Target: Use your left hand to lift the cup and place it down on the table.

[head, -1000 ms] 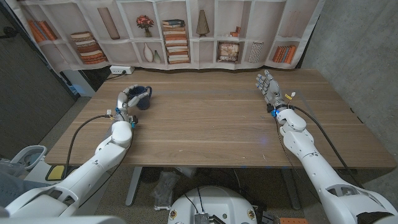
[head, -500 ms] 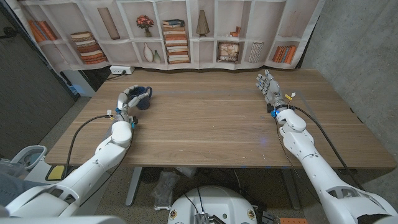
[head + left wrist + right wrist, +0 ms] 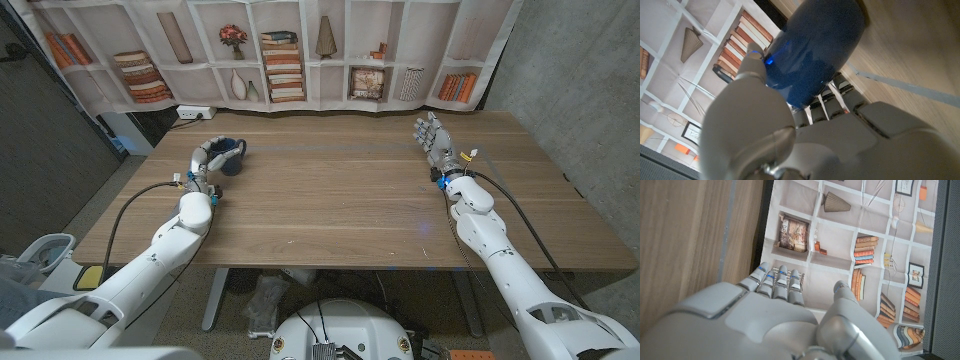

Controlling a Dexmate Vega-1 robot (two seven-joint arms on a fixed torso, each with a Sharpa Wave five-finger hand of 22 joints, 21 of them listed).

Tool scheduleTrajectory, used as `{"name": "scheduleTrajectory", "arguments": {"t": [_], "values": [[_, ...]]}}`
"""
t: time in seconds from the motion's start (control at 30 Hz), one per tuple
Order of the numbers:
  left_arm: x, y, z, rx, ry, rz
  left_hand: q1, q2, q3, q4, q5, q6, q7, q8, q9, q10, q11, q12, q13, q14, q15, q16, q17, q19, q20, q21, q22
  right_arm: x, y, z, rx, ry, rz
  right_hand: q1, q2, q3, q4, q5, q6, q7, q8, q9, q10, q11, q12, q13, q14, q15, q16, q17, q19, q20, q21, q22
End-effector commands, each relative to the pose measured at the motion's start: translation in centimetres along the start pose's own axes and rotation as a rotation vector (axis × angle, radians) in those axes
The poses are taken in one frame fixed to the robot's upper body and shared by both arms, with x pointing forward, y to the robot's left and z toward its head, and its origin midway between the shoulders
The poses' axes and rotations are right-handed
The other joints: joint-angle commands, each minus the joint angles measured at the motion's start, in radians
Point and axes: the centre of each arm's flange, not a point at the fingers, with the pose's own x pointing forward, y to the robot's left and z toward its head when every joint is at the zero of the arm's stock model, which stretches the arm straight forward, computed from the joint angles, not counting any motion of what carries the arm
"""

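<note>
White jointed arms, grey left hand (image 3: 205,157), grey right hand (image 3: 433,139), black cables, blue wrist accents

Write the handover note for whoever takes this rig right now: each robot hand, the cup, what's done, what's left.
Left robot hand: wrapped around the dark blue cup, thumb on one side, fingers on the other, as the left wrist view confirms.
Right robot hand: fingers apart, holding nothing, over the table's far right part.
Cup: at the table's far left; whether it sits on the wood or is raised, I cannot tell.
Done: the grasp.
Left: finish any lift, set the cup down on the table, let go.
</note>
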Motion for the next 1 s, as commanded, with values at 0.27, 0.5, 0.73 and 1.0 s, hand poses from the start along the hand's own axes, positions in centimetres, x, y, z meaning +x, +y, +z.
{"name": "scheduleTrajectory", "arguments": {"t": [0.27, 0.5, 0.73, 1.0], "values": [[-0.4, 0.2, 0.9, 0.018, 0.003, -0.036, -0.005, 0.06, 0.056, 0.094, -0.006, -0.051, -0.004, -0.026, -0.001, 0.065, -0.125, -0.013, 0.006, -0.042, -0.086, -0.004, 0.004, -0.042, 0.025, -0.021, 0.006, -0.5, -0.4, 0.2, 0.01, -0.013, -0.008, 0.003, 0.011, 0.002, -0.004, -0.002, 0.008, -0.003, -0.005, 0.002, 0.009, -0.001, -0.006, 0.006, 0.008, -0.002, -0.003, 0.003, 0.014, -0.027, -0.003, 0.006], [-1.0, 0.6, 1.0, 0.029, 0.004, -0.022, -0.029, 0.05, 0.044, 0.103, -0.002, -0.077, -0.008, -0.037, -0.001, 0.033, -0.12, -0.016, 0.008, -0.081, -0.071, -0.009, 0.005, -0.082, 0.043, -0.038, 0.008, -0.6, -0.4, 0.2, 0.005, -0.01, -0.001, 0.003, 0.011, 0.001, -0.004, -0.002, 0.008, -0.003, -0.005, 0.002, 0.01, -0.001, -0.006, 0.006, 0.008, -0.002, -0.003, 0.003, 0.014, -0.026, -0.004, 0.006], [-1.4, 0.8, 1.2, 0.039, 0.005, -0.01, -0.05, 0.046, 0.035, 0.11, 0.003, -0.111, -0.02, -0.049, -0.002, -0.021, -0.118, -0.02, 0.01, -0.134, -0.061, -0.012, 0.006, -0.146, 0.071, -0.062, 0.01, -0.5, -0.5, 0.1, 0.01, -0.001, 0.0, 0.003, 0.011, 0.002, -0.004, -0.002, 0.008, -0.004, -0.005, 0.002, 0.011, -0.001, -0.005, 0.006, 0.008, 0.0, -0.003, 0.003, 0.015, -0.025, -0.006, 0.006], [-1.6, 0.8, 1.2, 0.042, 0.009, -0.009, -0.067, 0.035, 0.026, 0.113, 0.012, -0.171, -0.017, -0.065, -0.002, -0.076, -0.112, -0.022, 0.011, -0.174, -0.05, -0.012, 0.007, -0.185, 0.089, -0.071, 0.012, -0.5, -0.5, -0.2, 0.011, 0.006, 0.003, 0.002, 0.011, 0.001, -0.004, -0.002, 0.008, -0.004, -0.004, 0.002, 0.012, -0.001, -0.005, 0.006, 0.009, -0.001, -0.002, 0.003, 0.015, -0.024, -0.007, 0.006]]}}
